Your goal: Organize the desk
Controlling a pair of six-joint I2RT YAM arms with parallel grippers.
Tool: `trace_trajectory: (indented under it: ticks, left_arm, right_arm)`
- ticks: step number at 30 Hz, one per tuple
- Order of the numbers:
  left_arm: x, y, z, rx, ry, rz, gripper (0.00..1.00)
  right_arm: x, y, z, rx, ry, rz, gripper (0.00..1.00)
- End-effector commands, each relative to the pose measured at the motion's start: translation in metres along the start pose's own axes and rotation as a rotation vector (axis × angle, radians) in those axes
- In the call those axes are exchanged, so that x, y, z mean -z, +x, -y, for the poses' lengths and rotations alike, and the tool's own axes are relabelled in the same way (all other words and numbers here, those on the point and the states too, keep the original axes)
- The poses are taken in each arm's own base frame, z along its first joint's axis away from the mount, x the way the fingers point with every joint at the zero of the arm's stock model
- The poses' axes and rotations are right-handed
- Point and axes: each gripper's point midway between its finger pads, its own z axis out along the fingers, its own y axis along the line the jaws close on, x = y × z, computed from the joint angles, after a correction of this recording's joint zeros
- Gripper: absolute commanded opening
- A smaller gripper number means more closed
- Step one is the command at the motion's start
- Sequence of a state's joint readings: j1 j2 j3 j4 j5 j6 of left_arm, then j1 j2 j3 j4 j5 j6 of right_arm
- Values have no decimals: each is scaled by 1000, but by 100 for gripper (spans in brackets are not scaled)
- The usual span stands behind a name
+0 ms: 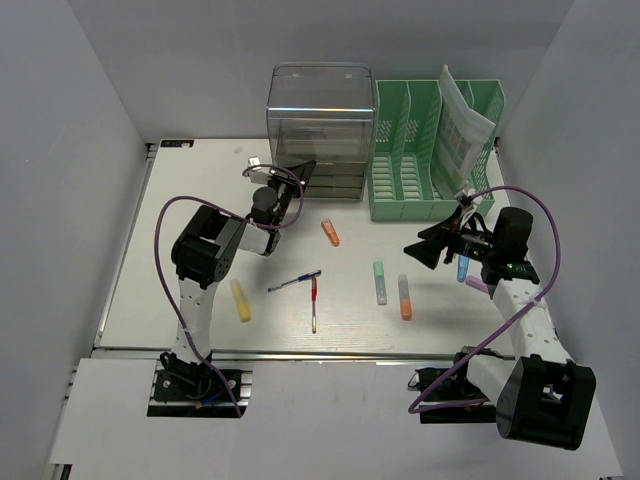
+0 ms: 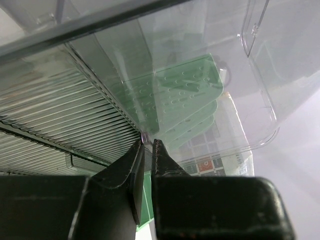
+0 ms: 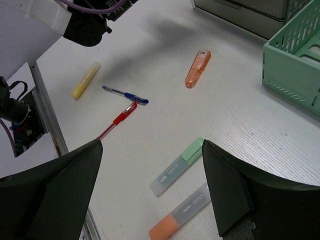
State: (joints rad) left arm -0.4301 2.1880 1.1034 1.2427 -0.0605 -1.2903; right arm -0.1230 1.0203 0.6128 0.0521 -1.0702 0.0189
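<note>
The off-white desk (image 1: 140,290) holds loose pens and highlighters. My left gripper (image 1: 303,170) is at the front of the clear drawer unit (image 1: 320,120). In the left wrist view its jaws (image 2: 148,141) are closed to a thin slit and pinch a thin clear edge of the unit (image 2: 190,75) at their tips. My right gripper (image 1: 425,248) is wide open and empty above the desk. In the right wrist view it (image 3: 152,142) hovers over a green highlighter (image 3: 177,166) and an orange highlighter (image 3: 177,220).
On the desk lie a yellow highlighter (image 1: 241,299), a blue pen (image 1: 294,282), a red pen (image 1: 313,302), a second orange highlighter (image 1: 330,233) and a blue highlighter (image 1: 463,266) under my right wrist. The green file rack (image 1: 420,170) holds papers (image 1: 462,130) at the back right.
</note>
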Motion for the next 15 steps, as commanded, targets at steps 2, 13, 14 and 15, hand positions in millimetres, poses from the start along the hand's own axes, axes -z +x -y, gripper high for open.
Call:
trace_trajectory:
  ticks: [2, 13, 14, 15]
  left_arm:
    - [6, -10, 99, -11, 262, 27, 0]
    - [24, -12, 133, -38, 310, 29, 0]
    - [24, -12, 134, -41, 311, 32, 0]
    - [24, -13, 136, -40, 312, 35, 0]
  right_arm:
    - [2, -17, -8, 66, -24, 22, 86]
    - [2, -17, -9, 63, -28, 21, 86]
    - [2, -17, -9, 63, -29, 21, 86]
    - [1, -16, -9, 63, -30, 20, 86]
